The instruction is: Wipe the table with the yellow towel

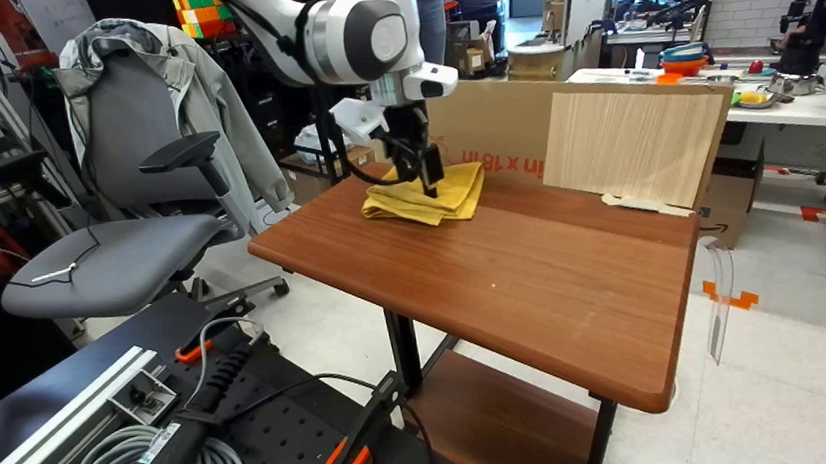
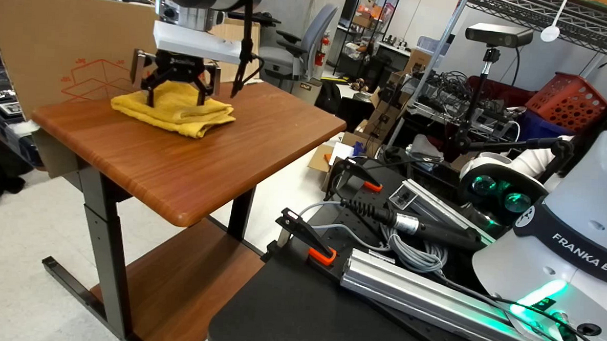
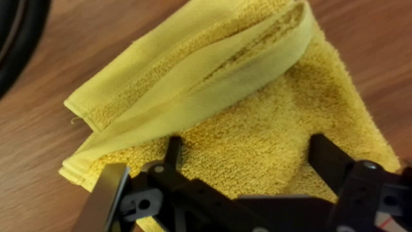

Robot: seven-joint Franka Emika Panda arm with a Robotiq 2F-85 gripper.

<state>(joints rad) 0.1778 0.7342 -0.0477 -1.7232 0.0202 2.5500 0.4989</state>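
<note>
The yellow towel (image 1: 461,191) lies folded and rumpled on the reddish-brown table (image 1: 538,273), near the cardboard edge. It also shows in an exterior view (image 2: 175,118) and fills much of the wrist view (image 3: 231,83). The table shows in an exterior view (image 2: 196,171) as well. My gripper (image 2: 176,102) points down over the towel with its two fingers wide apart. In the wrist view the fingertips (image 3: 246,138) reach down to the towel's surface, with a raised part of cloth between them. The fingers are not closed on it. The fingertips' exact contact is hard to tell.
A cardboard sheet (image 1: 493,114) stands upright along the table's edge, and a pale plywood board (image 1: 635,142) leans there. A grey office chair (image 1: 120,260) with a jacket stands beside the table. A black bench (image 2: 298,288) with clamps and cables is in front.
</note>
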